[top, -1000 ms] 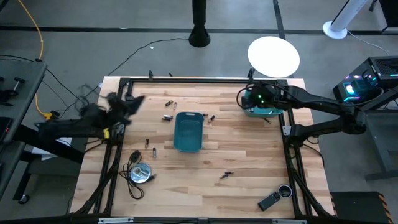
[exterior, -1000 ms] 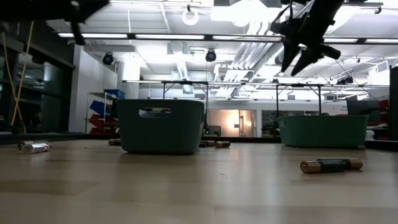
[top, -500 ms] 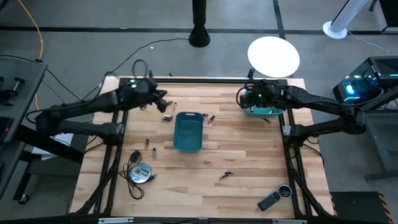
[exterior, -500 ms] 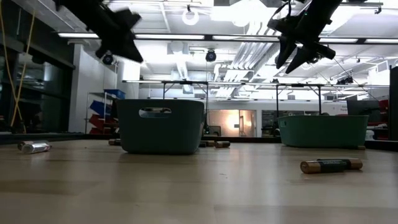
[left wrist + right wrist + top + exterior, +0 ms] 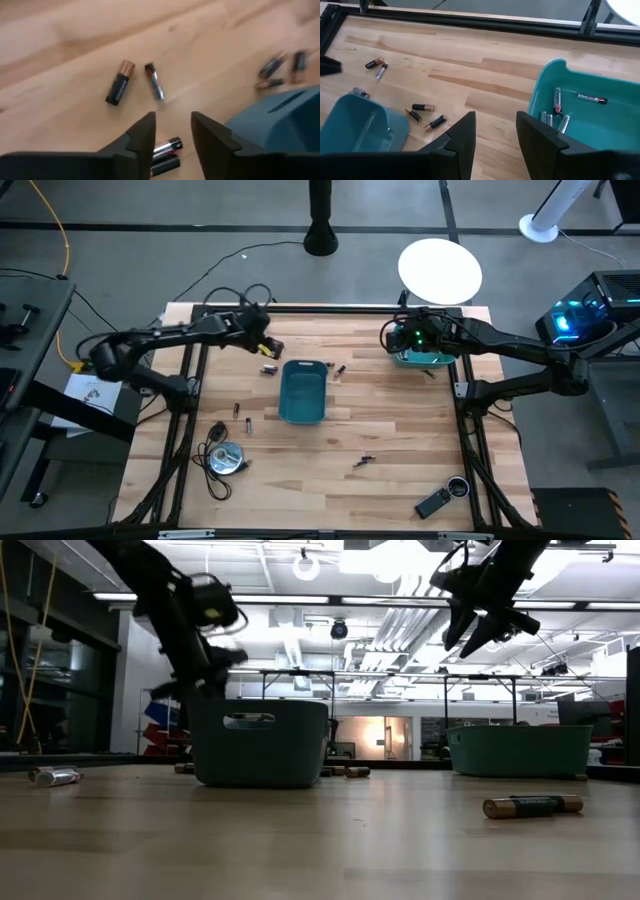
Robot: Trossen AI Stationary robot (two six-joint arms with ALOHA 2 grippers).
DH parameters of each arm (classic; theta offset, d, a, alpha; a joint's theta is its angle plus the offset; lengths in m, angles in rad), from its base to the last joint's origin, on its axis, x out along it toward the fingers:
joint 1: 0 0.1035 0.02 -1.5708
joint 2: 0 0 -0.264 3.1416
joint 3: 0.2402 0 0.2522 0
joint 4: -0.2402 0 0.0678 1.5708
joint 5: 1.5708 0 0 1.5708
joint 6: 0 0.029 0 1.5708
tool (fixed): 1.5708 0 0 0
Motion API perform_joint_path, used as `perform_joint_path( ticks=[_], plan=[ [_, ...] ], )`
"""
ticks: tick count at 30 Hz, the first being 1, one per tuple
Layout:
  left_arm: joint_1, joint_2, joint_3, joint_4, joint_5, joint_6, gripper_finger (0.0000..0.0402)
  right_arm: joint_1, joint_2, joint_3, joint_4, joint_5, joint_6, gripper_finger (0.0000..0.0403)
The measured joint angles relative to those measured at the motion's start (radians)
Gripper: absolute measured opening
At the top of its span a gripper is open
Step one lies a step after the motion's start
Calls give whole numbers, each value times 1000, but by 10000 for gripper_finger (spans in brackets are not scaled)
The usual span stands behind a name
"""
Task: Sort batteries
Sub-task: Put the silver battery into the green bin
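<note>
Two batteries lie side by side on the bench directly under your left gripper, its fingers spread and empty, their long axes crossing the gap, so it's nearer than the right gripper.

Open wood betw. centre bin and right bin, only stray batteries there. Near half mostly free; silver disc w/ cable near-left, black device near-right. Left gripper, parted, hangs just left of centre bin's far end.

We see two dark, slender jointed arms; each gripper has two black, blunt, angular fingers.
</note>
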Motion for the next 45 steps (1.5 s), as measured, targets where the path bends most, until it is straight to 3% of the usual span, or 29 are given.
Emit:
perform_joint_path(
  ticks=[8, 13, 19, 33, 37, 42, 45],
  plan=[
    [2, 174, -1, 54, -15, -67, 175, 0, 0, 0, 0, 1, -10, 136],
    [2, 224, 3, 104, -4, -114, 176, 0, 0, 0, 0, 3, -18, 136],
    [-8, 257, 81, 99, -27, -63, 175, 0, 0, 0, 0, 7, -26, 136],
    [0, 490, 232, -38, -79, -74, 173, 0, 0, 0, 0, 8, -32, 136],
    [-1, 501, 232, -48, -112, -52, 138, 0, 0, 0, 0, 9, -37, 136],
    [1, 502, 231, -61, -140, -13, 25, 0, 0, 0, 0, 15, -52, 136],
    [0, 499, 231, -67, -141, -7, 21, 0, 0, 0, 0, 18, -56, 136]
  ],
)
